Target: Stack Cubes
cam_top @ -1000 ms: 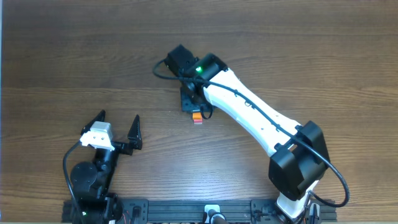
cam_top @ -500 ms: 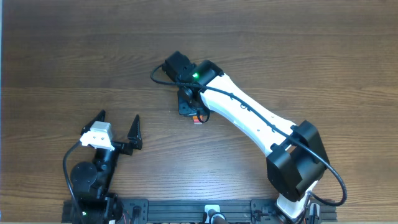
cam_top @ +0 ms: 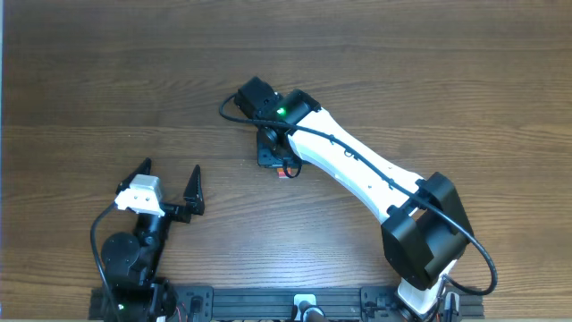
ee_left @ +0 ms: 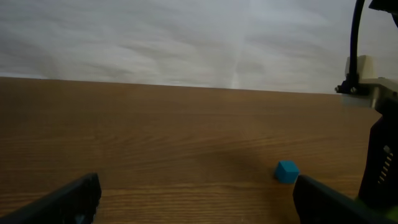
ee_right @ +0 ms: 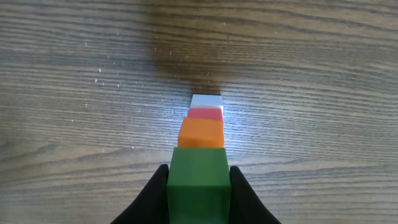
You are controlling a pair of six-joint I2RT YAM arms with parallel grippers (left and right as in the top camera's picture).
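Our right hand (ee_right: 199, 190) pinches the small green cube (ee_right: 198, 168) straight above the orange cube (ee_right: 201, 133), which tops the pile (ee_right: 205, 113) on the wooden table (ee_right: 74, 74). Our left hand (cam_top: 172, 170) is spread wide, well apart, so the right is nearer.

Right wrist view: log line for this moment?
right gripper: shut on green cube, over orange cube | left gripper: open | blue cube: on table
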